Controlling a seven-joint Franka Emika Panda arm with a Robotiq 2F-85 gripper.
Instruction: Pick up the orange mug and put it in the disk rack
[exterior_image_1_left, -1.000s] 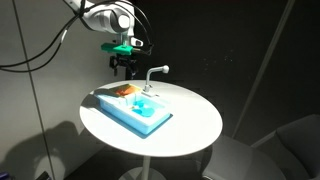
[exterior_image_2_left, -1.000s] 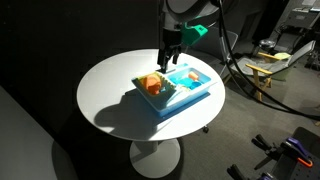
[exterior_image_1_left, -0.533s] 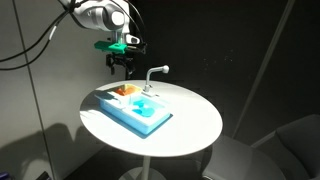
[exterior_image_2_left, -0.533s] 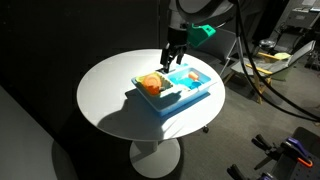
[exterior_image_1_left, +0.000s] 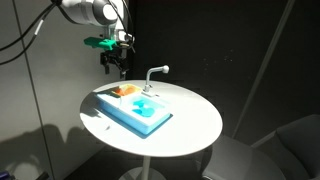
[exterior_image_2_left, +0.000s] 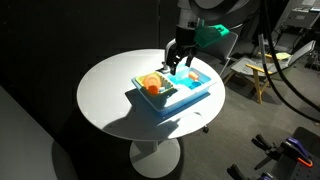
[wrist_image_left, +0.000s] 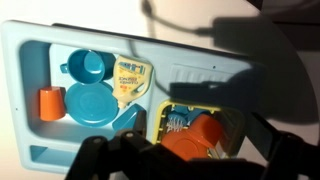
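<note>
The orange mug (wrist_image_left: 50, 102) is tiny and lies on its side in the left part of the light blue sink unit (wrist_image_left: 20, 60), beside a blue plate (wrist_image_left: 90, 104). The disk rack (wrist_image_left: 205, 72) is the yellow-rimmed basket further right. It holds a bigger orange piece (wrist_image_left: 190, 135). My gripper (wrist_image_left: 185, 165) is open and empty, its dark fingers along the bottom of the wrist view. In both exterior views the gripper (exterior_image_1_left: 113, 64) (exterior_image_2_left: 176, 56) hangs well above the sink unit (exterior_image_1_left: 135, 110) (exterior_image_2_left: 175, 95), near its edge.
The sink unit lies on a round white table (exterior_image_1_left: 190, 125) (exterior_image_2_left: 105, 90). A grey-white faucet (exterior_image_1_left: 152, 74) stands at its far side. A blue cup (wrist_image_left: 85, 66) and a small dish-soap bottle (wrist_image_left: 130, 78) lie in the unit. Dark floor and cables surround the table.
The gripper has drifted sideways above the sink unit, toward its edge, staying empty. Nothing in the unit has moved.
</note>
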